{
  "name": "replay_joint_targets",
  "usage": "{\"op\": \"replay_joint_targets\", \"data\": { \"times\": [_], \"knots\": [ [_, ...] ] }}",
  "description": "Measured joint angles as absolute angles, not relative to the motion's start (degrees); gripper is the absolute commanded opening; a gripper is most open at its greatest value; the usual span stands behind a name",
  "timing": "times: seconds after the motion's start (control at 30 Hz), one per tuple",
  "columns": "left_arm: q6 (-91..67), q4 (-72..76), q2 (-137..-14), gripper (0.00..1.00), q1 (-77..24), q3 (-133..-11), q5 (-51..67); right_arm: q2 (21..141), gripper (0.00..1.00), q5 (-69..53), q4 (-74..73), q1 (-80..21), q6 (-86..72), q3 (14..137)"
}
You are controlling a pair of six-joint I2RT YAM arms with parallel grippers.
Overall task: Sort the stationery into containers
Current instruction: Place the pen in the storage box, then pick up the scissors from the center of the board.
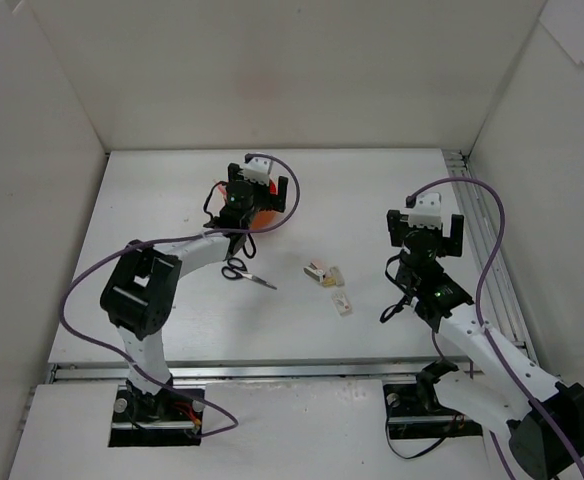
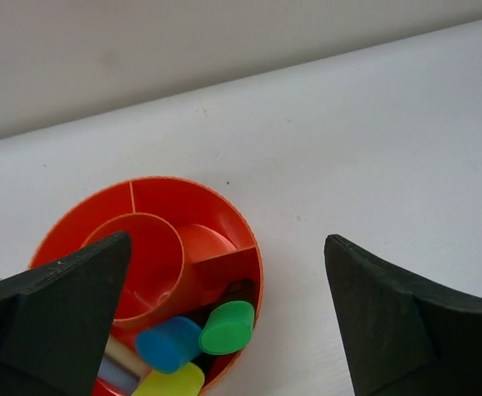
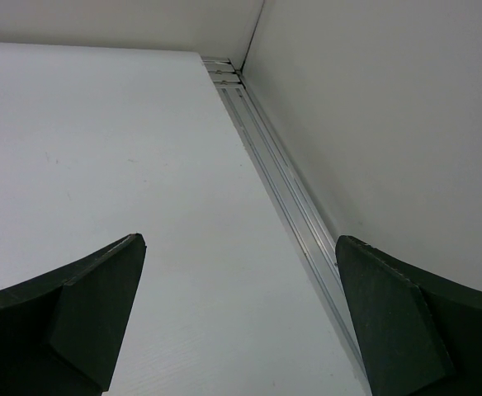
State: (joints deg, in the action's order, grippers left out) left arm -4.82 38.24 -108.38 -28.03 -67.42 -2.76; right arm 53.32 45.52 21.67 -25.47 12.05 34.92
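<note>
- Left gripper [image 2: 226,243]: jaws spread wide, holding nothing, hanging right over the organiser [image 2: 183,186].
- Blue [image 2: 168,343], green [image 2: 227,327] and yellow [image 2: 168,384] highlighters lie in its outer ring.
- Scissors [image 1: 247,273] lie on the table [image 1: 172,320] just nearer than the organiser; erasers [image 1: 324,272] sit mid-table.
- Right gripper [image 3: 241,239]: wide apart, empty, above bare table beside the rail [image 3: 282,190].
</note>
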Motion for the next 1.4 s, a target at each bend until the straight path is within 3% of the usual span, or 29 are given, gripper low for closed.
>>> {"op": "replay_joint_targets", "data": {
  "times": [0.17, 0.47, 0.67, 0.9, 1.1, 1.4],
  "knots": [
    [-5.2, 32.9, -99.8, 0.99, -29.7, -67.5, -2.1, 52.3, 0.98, 38.0, 21.2, -25.5, 12.1, 34.9],
    [-12.6, 10.0, -79.5, 0.99, -31.6, -71.9, -0.4, 53.2, 0.98, 20.8, 15.2, -25.4, 11.1, 37.4],
    [-23.4, -2.6, -62.3, 0.99, -31.4, -59.2, -5.5, 60.1, 0.98, 9.6, 10.5, -26.2, 8.8, 43.0],
    [-36.1, -18.0, -52.9, 1.00, -29.6, -44.3, -11.5, 66.5, 0.98, 3.9, 5.0, -28.3, 5.5, 45.8],
    [-46.6, -24.9, -54.5, 1.00, -27.6, -39.9, -12.6, 68.0, 0.98, 3.7, 3.9, -29.0, 2.3, 46.3],
    [-55.1, -31.4, -78.3, 1.00, -24.4, -51.4, -12.4, 64.9, 0.98, 12.1, 3.0, -29.0, -0.5, 46.2]
  ]
}}
